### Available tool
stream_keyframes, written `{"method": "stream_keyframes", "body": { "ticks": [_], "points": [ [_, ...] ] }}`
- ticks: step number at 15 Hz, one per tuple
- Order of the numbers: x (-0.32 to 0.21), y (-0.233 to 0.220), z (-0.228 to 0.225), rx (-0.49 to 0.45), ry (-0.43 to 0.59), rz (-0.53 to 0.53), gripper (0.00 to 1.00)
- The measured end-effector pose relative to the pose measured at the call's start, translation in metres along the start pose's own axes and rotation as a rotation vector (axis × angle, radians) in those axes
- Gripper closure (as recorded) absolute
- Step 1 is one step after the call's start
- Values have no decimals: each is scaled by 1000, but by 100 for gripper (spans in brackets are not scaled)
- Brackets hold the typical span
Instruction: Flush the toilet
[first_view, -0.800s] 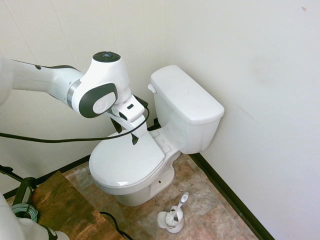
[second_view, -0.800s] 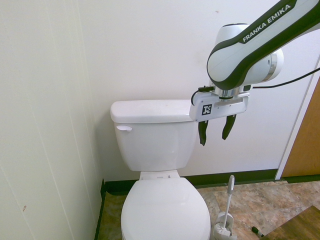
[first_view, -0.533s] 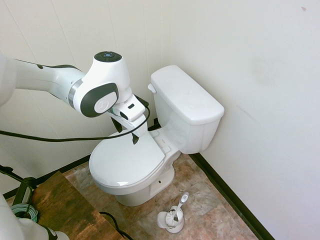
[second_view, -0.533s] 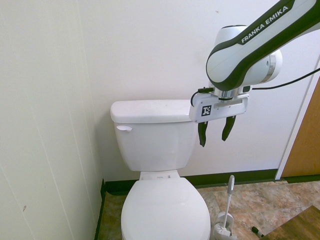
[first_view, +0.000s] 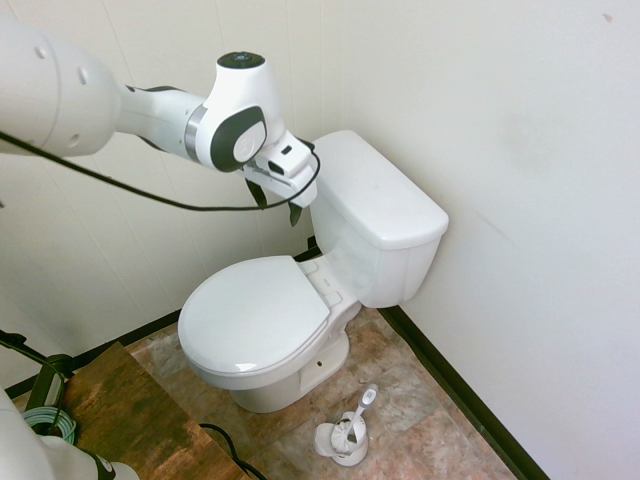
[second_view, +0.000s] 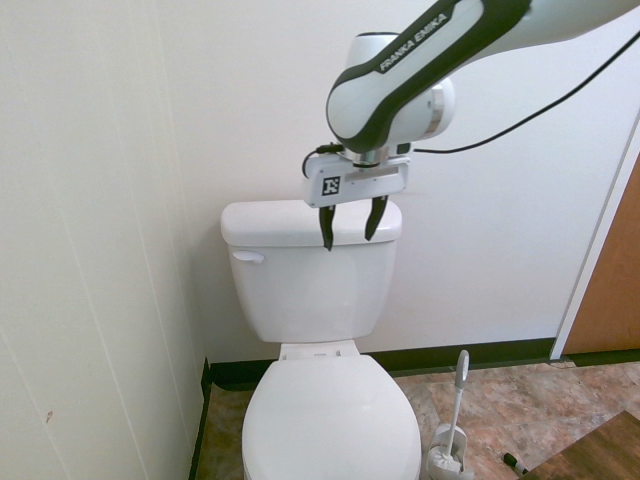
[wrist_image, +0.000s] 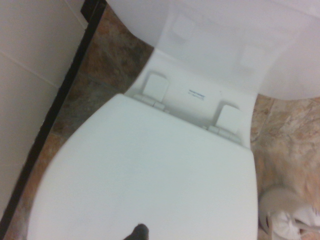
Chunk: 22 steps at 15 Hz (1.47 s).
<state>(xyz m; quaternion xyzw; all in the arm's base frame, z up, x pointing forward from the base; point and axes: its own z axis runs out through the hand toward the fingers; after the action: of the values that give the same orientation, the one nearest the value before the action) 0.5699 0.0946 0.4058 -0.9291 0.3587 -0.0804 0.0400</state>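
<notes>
Since the last frame I've lifted the arm up and over toward the tank. My fingers hang spread open and empty, pointing down. Below them lies the closed seat lid of the toilet; just behind them is its tank, its flush lever off to one side.

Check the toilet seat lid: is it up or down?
Down. The lid lies flat over the bowl of the toilet in both outside views, and the wrist view shows it closed up to the hinges.
</notes>
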Motion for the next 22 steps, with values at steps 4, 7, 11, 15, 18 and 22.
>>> {"method": "stream_keyframes", "body": {
  "ticks": [4,7,11,15,18,22],
  "points": [
    [12,-67,-9,53,13,-31,0],
    [1,-100,-13,77,3,-47,0],
    [13,-103,4,64,-2,-34,100],
    [20,-139,45,78,-10,-49,100],
    [25,-162,71,88,-2,-57,100],
    [31,-185,87,110,22,-50,100]
  ]
}}
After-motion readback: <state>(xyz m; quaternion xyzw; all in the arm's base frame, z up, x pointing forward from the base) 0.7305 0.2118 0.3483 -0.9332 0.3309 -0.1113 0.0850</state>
